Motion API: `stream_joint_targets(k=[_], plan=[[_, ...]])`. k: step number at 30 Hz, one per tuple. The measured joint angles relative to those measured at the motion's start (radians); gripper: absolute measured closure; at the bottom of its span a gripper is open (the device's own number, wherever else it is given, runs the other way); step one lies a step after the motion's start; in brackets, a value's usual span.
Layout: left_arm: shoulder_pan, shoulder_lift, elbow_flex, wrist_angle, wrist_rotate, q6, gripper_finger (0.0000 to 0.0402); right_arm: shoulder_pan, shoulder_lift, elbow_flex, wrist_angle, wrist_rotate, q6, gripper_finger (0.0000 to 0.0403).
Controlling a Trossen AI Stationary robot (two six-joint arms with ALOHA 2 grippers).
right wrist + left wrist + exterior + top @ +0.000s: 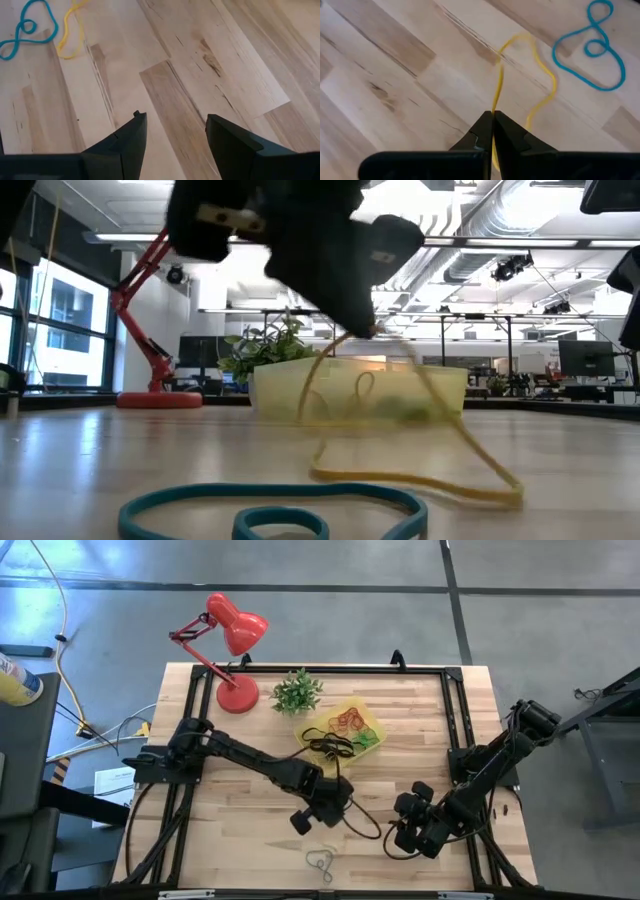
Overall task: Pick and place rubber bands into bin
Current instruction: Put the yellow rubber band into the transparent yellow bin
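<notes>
While the left hand (493,131) was pinched shut on a yellow rubber band (520,75), the loop hung down from its fingertips, with its far end trailing on the table (230,840). From above, that hand (322,812) sat a little toward the front of the table from the bin (340,730), so the carry would probably have to run back toward the lamp side of the table, a short way only. The bin, a shallow yellow tray, already held several bands, red and green among them, and stood just beside the green plant (297,692). In the low view the yellow band (420,470) draped from the raised hand (360,320) in a long sagging line, with the bin's wall (280,395) right behind it; its slack tail looked likely to drag along the wood unless lifted higher before the crossing.

A blue band (319,864) lay twisted in a figure-of-eight near the table's front edge, apart from the yellow one and still to be collected. It lay between the two arms, perhaps slightly nearer the left. The right hand (175,135) waited with its fingers wide apart and nothing between them, low over bare wood at the front right (410,830).
</notes>
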Motion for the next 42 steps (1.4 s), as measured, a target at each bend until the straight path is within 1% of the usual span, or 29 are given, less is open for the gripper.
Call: stream_joint_targets(k=[6, 11, 20, 26, 28, 34, 42], plan=[[0.032, -0.001, 0.095, -0.072, 0.000, 0.043, 0.0402, 0.000, 0.000, 0.000, -0.002, -0.001, 0.000, 0.0210], [0.048, -0.002, 0.190, -0.152, -0.045, 0.106, 0.0402, 0.000, 0.000, 0.000, -0.011, 0.002, 0.000, 0.0210], [0.096, -0.002, 0.346, -0.288, -0.127, 0.194, 0.0401, 0.000, 0.000, 0.000, -0.027, 0.038, 0.000, 0.0210], [0.157, -0.003, 0.425, -0.383, -0.179, 0.257, 0.0401, -0.007, 0.000, 0.000, -0.027, 0.047, 0.000, 0.0210], [0.180, -0.003, 0.451, -0.411, -0.180, 0.269, 0.0401, -0.011, 0.000, 0.000, -0.027, 0.047, 0.000, 0.0210], [0.239, -0.004, 0.499, -0.449, -0.192, 0.317, 0.0401, -0.022, 0.000, 0.000, -0.027, 0.048, 0.000, 0.0210], [0.311, -0.003, 0.500, -0.517, -0.196, 0.347, 0.0401, -0.041, 0.000, 0.000, -0.027, 0.048, 0.001, 0.0210]])
